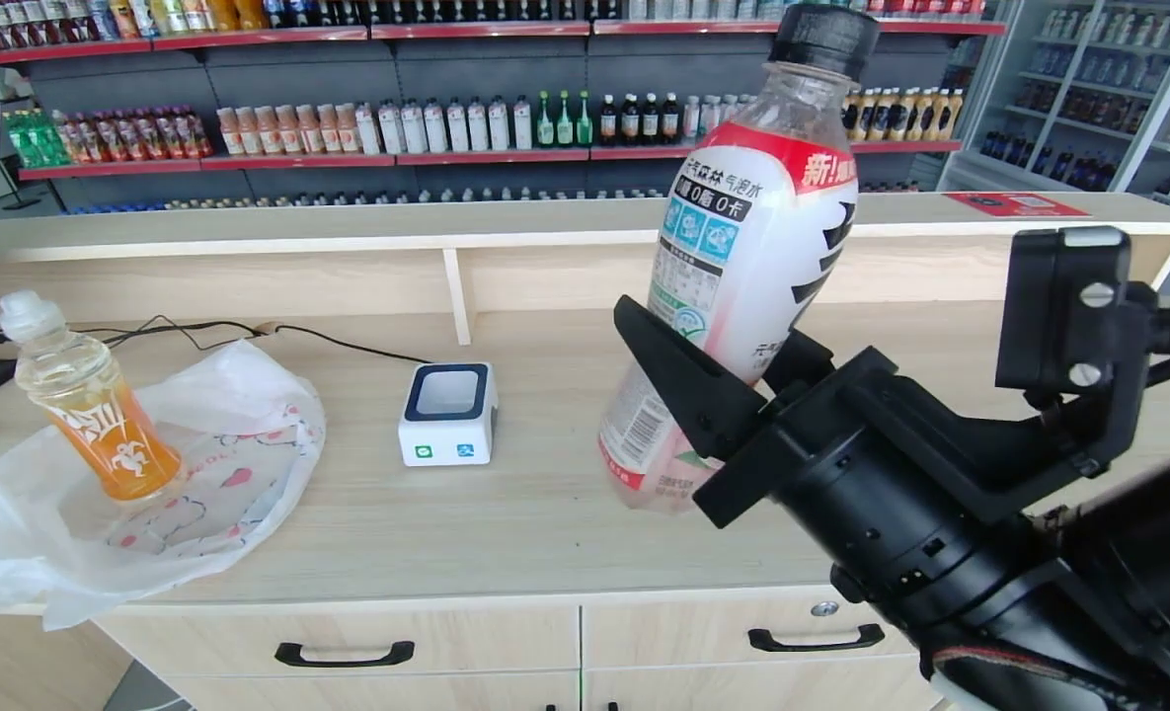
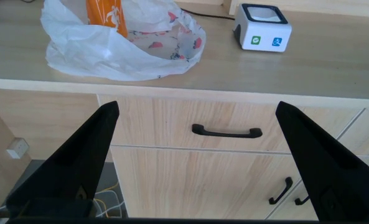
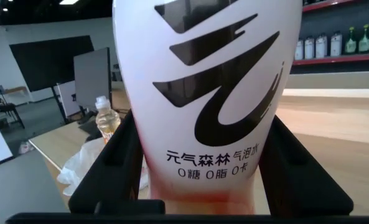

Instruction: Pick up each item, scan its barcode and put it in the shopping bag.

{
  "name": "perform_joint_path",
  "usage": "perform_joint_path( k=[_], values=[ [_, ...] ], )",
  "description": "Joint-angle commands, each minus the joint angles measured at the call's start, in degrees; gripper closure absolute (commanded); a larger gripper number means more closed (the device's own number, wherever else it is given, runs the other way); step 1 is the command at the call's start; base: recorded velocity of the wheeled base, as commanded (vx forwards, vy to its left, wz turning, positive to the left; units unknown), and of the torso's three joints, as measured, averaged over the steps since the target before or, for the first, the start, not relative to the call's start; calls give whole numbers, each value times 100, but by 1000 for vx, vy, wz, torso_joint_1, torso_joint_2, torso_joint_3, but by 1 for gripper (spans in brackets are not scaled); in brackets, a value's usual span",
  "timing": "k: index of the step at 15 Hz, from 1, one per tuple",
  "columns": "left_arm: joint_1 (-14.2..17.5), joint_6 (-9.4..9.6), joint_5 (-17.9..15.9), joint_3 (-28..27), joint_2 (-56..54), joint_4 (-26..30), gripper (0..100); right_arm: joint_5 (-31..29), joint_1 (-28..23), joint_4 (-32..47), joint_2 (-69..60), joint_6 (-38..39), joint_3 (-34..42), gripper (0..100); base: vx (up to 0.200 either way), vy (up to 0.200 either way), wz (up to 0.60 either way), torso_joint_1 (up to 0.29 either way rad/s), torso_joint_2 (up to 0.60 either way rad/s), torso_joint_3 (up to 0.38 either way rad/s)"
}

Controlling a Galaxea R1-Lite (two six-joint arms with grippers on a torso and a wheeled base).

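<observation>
My right claw (image 1: 742, 380) grips a smooth white-labelled plastic bottle (image 1: 757, 227) above the pale woodgrain counter (image 1: 545, 504), right of the boxy scanner (image 1: 448, 413). My left claw (image 2: 196, 112) hangs spread before the drawers (image 2: 159, 127). Stocked shelves (image 1: 496, 156) line the room.

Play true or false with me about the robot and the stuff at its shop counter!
1. The right claw holds a white bottle. True.
2. The orange bottle lies flat. False: it stands up on the bag.
3. The scanner sits between the bag and the white bottle. True.
4. The left claw is shut. False: it is open and holds nothing.
5. The white bottle's cap is red. False: it is black.
</observation>
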Motion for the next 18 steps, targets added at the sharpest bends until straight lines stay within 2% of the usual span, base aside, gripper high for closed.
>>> perform_joint_path(
  k=[1,3,4,7,11,13,16,18],
  values=[
    [11,4,-1,0,6,8,0,100,173,-3,44,11,-51,100,0,0,0,0,0,0],
    [11,-137,-1,0,-2,16,0,187,463,-3,53,90,-51,100,0,0,0,0,0,0],
    [11,-154,-1,0,-2,16,0,170,779,-3,123,239,-130,100,0,0,0,0,0,0],
    [11,-154,-1,0,6,16,0,161,1025,-3,185,310,-429,100,0,0,0,0,0,0],
    [2,-146,-1,0,-2,16,0,108,1017,-3,229,468,-578,100,0,0,0,0,0,0],
    [2,-119,-1,0,6,16,0,-164,841,-3,352,626,-702,100,0,0,0,0,0,0],
    [2,-119,-1,0,6,16,0,-217,524,-3,334,776,-860,100,0,0,0,0,0,0],
    [2,-119,-1,0,-2,16,0,-217,507,-3,317,925,-763,100,0,0,0,0,0,0]
  ],
)
